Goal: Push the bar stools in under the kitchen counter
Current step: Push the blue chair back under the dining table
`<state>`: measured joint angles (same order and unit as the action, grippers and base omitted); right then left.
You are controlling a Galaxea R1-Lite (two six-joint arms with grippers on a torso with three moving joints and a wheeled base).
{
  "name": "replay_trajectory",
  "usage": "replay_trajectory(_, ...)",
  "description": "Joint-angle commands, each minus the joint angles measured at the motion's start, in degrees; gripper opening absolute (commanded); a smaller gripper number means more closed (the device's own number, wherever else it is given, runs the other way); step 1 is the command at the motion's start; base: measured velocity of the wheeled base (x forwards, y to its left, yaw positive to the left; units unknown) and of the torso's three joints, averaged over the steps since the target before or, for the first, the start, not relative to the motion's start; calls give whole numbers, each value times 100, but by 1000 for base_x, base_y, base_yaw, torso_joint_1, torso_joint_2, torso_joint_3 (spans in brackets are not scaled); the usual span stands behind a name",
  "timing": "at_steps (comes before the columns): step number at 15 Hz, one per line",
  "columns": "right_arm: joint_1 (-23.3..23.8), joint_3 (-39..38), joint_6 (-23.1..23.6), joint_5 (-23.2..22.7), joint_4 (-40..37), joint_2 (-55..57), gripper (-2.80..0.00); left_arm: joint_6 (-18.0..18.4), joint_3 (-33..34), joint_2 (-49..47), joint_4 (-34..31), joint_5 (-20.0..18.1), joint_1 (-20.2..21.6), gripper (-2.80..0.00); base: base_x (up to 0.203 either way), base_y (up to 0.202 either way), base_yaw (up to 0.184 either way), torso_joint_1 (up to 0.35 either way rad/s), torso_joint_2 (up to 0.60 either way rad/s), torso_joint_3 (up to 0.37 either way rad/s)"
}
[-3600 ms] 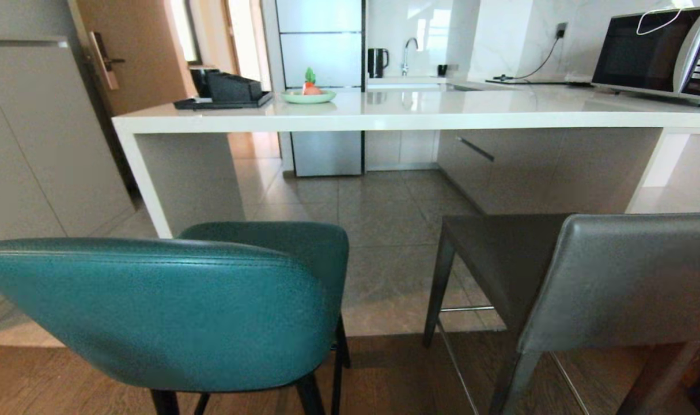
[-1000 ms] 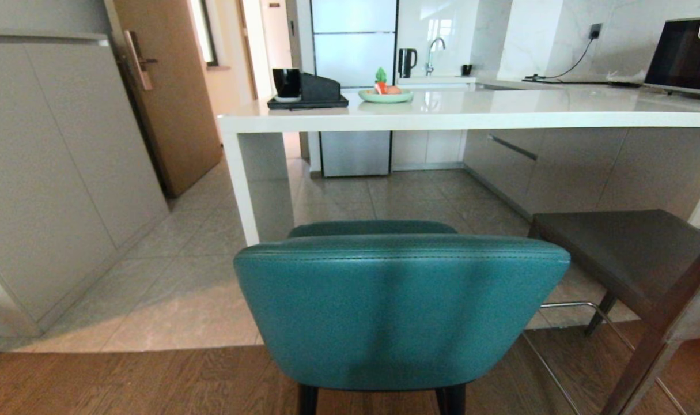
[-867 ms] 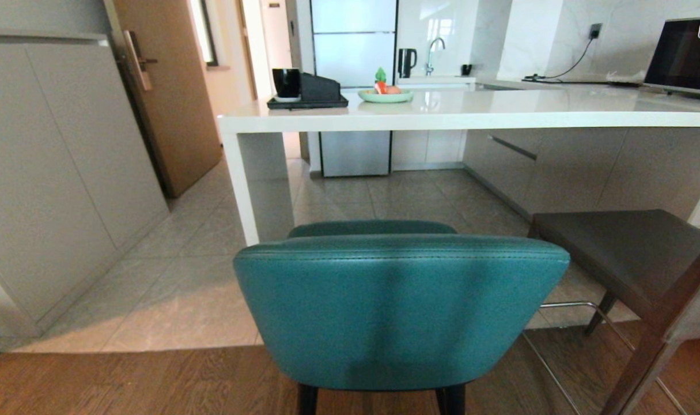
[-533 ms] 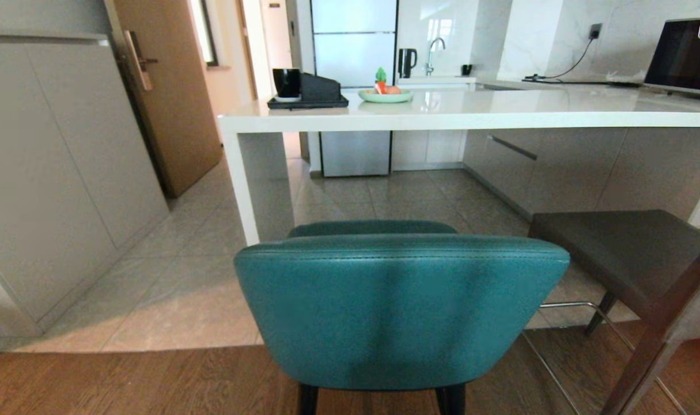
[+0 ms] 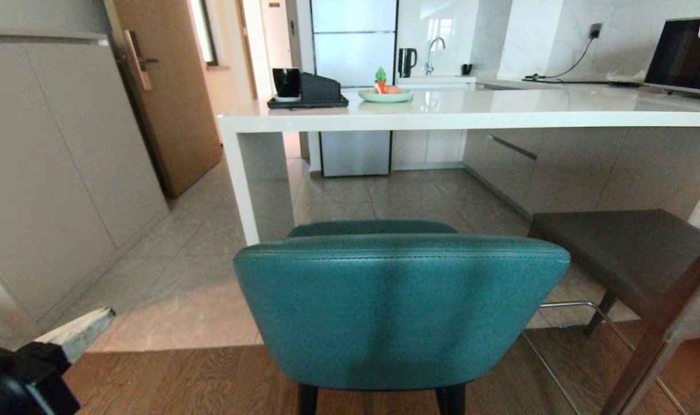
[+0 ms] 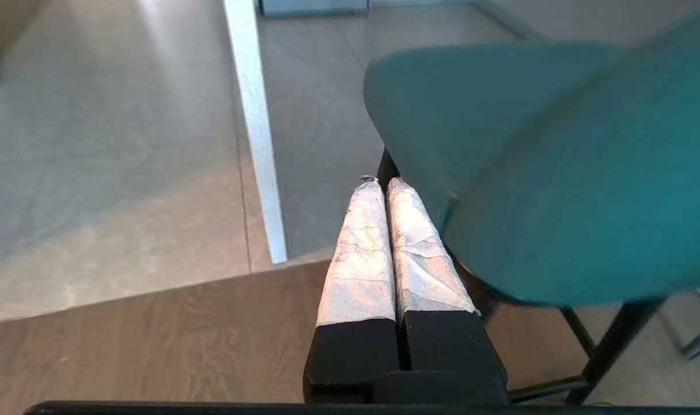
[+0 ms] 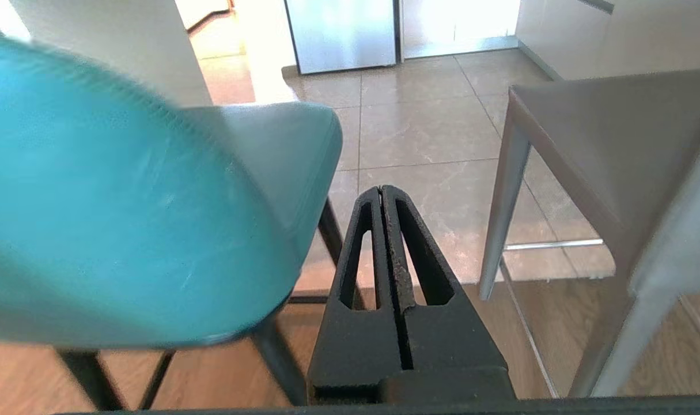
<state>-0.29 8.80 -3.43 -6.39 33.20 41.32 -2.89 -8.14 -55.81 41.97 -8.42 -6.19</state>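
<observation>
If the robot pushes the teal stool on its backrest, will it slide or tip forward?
The teal stool is tall on thin black legs, so a high push probably tips it rather than slides it. It stands where wood floor meets tile; legs could catch at the joint. The padded back likely gives a little.

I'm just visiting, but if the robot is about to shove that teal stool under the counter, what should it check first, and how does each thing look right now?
1. Teal stool centred ahead of the robot: ok.
2. Floor between stool and kitchen counter free of obstacles: ok.
3. Left gripper shut, beside the stool's back: ok.
4. Right gripper shut, between the teal stool and the grey stool: ok.
5. Either gripper touching the stool's back: not ok, both are apart from it.
6. Seat low enough to pass under the slab: cannot tell.
</observation>
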Motion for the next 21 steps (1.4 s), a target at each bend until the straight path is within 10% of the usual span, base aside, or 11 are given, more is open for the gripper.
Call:
replay_trajectory(1,-10,-146,96,-38,1162,1504,-280,-6,292,-2103,1867,-1,-49,-280,0,0,0,0,0,0)
replay_trajectory(7,-605,-166,375,-69,3120,3496,-280,-1,507,-4469,4554,260,-308,-280,0,0,0,0,0,0)
replay_trajectory(21,-1674,247,359,487,3624,4470,-280,8,-522,-5062,4569,1056,-1913,-280,0,0,0,0,0,0)
